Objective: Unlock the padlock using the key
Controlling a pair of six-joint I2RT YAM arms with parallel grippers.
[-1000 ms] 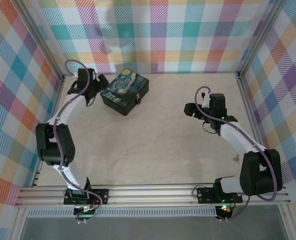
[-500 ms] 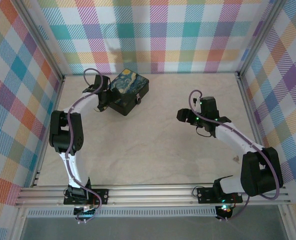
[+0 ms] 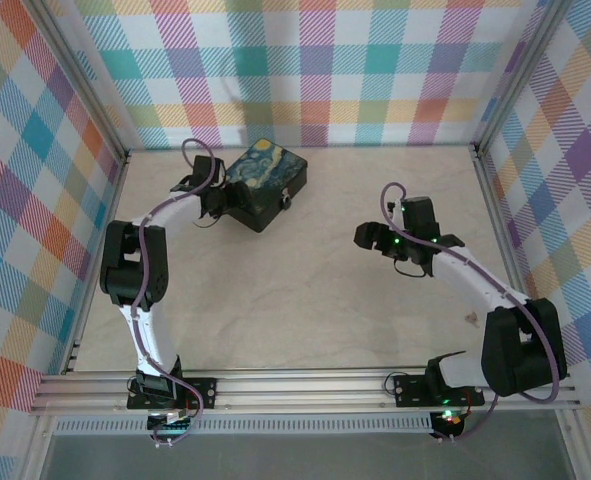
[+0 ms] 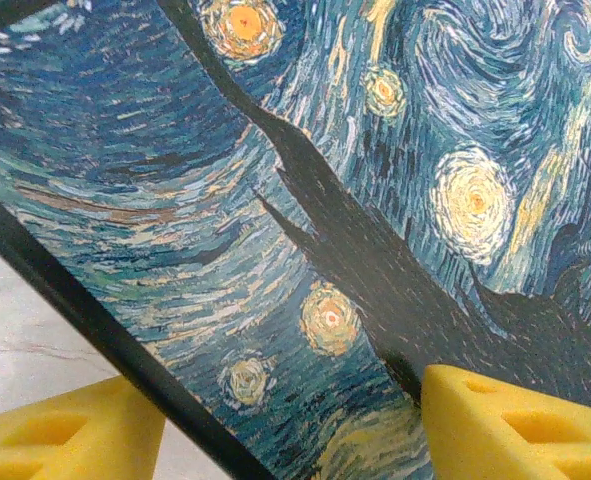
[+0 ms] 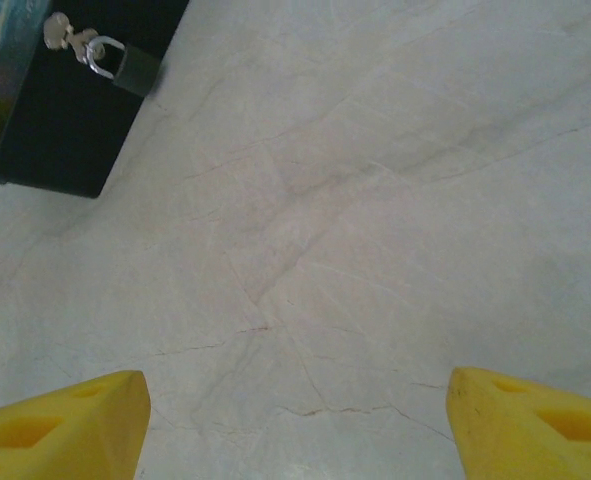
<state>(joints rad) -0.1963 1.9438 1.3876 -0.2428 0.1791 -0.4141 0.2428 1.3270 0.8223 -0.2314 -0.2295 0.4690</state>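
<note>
Nearest me, at the lower right of the top view, a tiny speck on the table (image 3: 305, 300) looks to be the key (image 3: 472, 318). I judge it light, thin and stiff. Lying flat, it will be awkward to pinch, so I would take it by the head. My right arm bends up from its base, and the right claw (image 5: 295, 410) hangs spread wide over bare table, holding nothing. Farther off, at the wrist view's upper left, the padlock (image 5: 127, 67) hangs from a hasp (image 5: 63, 35) on the box (image 5: 65, 120). It looks small, hard and likely to swing, so grip the body. Farthest, my left arm reaches along the left side. The left claw (image 4: 285, 420) straddles the box's corner, and I cannot tell whether it pinches.
</note>
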